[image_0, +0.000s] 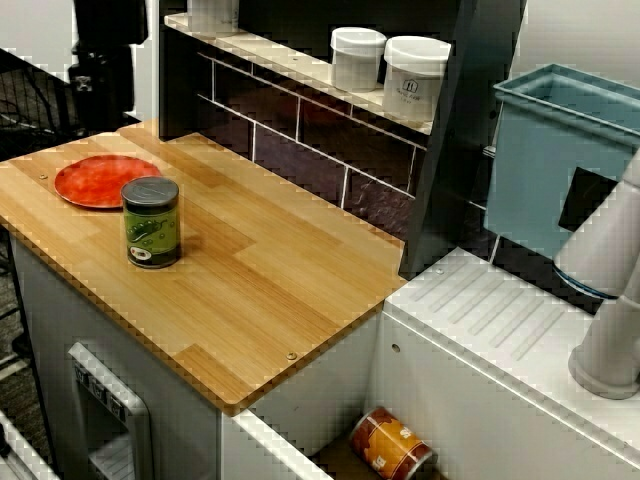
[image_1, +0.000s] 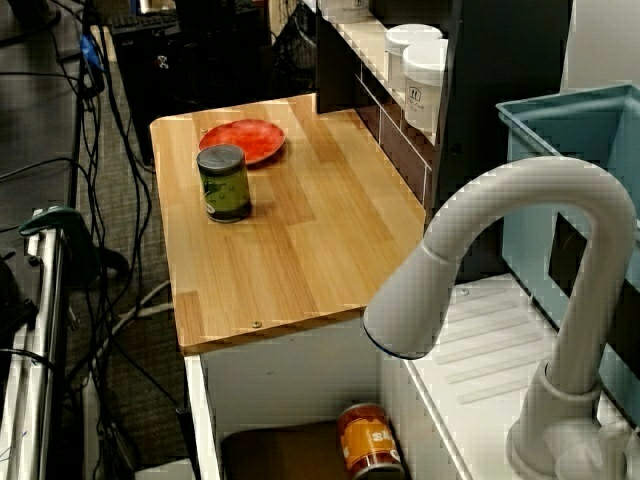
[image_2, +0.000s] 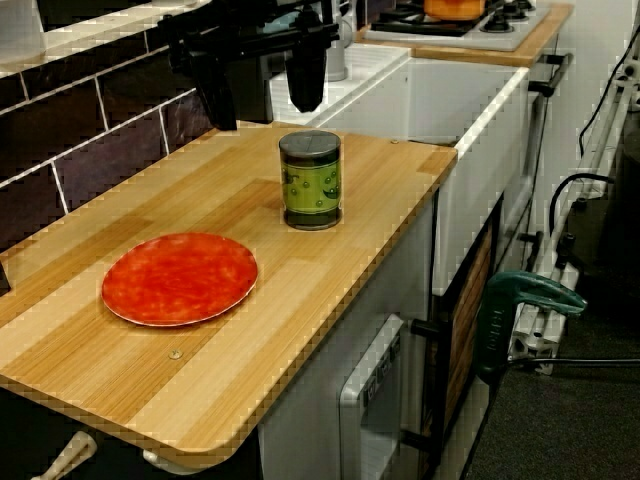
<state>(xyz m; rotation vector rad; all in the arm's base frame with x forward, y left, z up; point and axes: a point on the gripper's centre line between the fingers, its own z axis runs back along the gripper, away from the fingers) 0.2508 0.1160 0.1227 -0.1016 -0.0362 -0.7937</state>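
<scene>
The green-labelled cylindrical tin can with a dark lid (image_2: 311, 180) stands upright on the light wooden worktop (image_2: 120, 380). It sits in the worktop's half away from the sink, nearer the front edge than the back. Resting on its flat end, it cannot roll, and its sides are free all round.

The black two-finger gripper (image_2: 264, 112) shows clearly only in the view along the worktop. It hangs above the worktop, clear of the can, with its fingers spread wide and nothing between them.

The flat round red plate (image_2: 180, 278) lies at the worktop's end farthest from the sink, near the can but not touching it, so neither crowds the other.

A white sink (image_2: 470, 150) adjoins the worktop's other end. An orange-labelled can (image_0: 392, 445) lies on its side inside it. White lidded jars (image_0: 357, 58) stand on the shelf (image_0: 290, 62) above the worktop's back edge.
</scene>
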